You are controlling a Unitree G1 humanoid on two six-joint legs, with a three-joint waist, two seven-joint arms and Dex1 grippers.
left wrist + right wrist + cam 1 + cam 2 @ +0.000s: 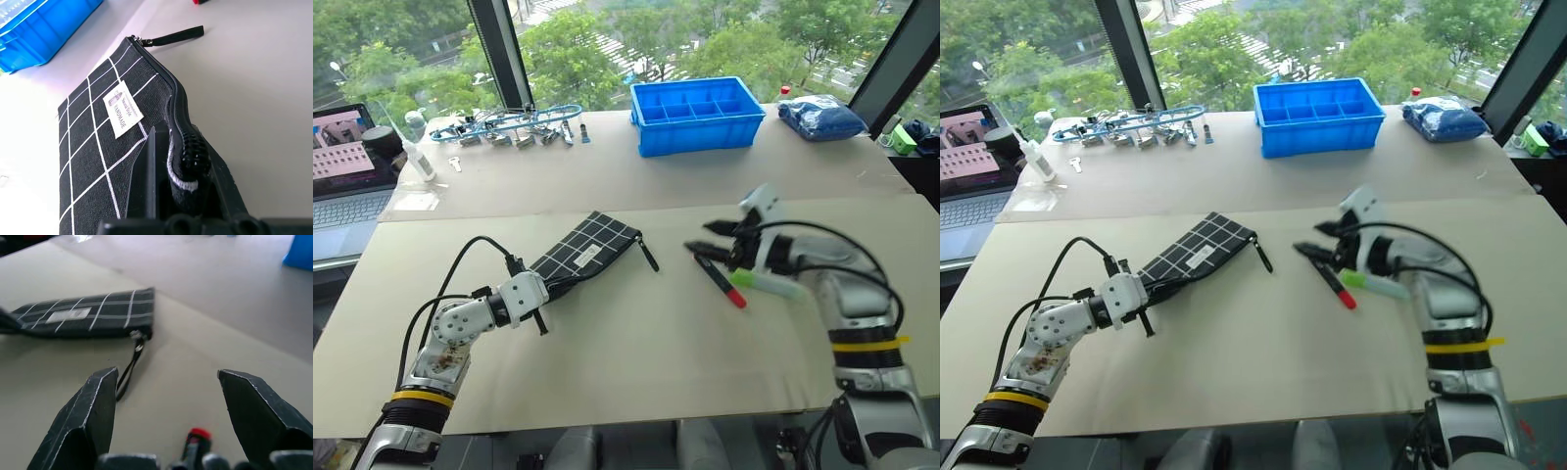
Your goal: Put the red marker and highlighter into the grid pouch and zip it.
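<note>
Covering part of the highlighter (773,285), the right arm leaves only its green cap end and part of its pale body visible on the table (636,362), so how its far end lies cannot be made out. One red marker (719,278) lies just beside it, slanted, its red tip toward the robot; in the right wrist view only a blurred red end shows low between the fingers (85,423). The near end of the single grid pouch (582,252) is hidden inside the left gripper (183,171), whose jaws are closed tight on the zipper edge, pinching the fabric so the pouch lifts slightly at that end. Its white label faces up, and the black pull strap (648,254) trails off the far corner onto the table. The right gripper (722,240) hovers above the marker with its jaws spread wide and nothing between them. One blue bin (695,116) stands farther back, well apart from the pouch.
</note>
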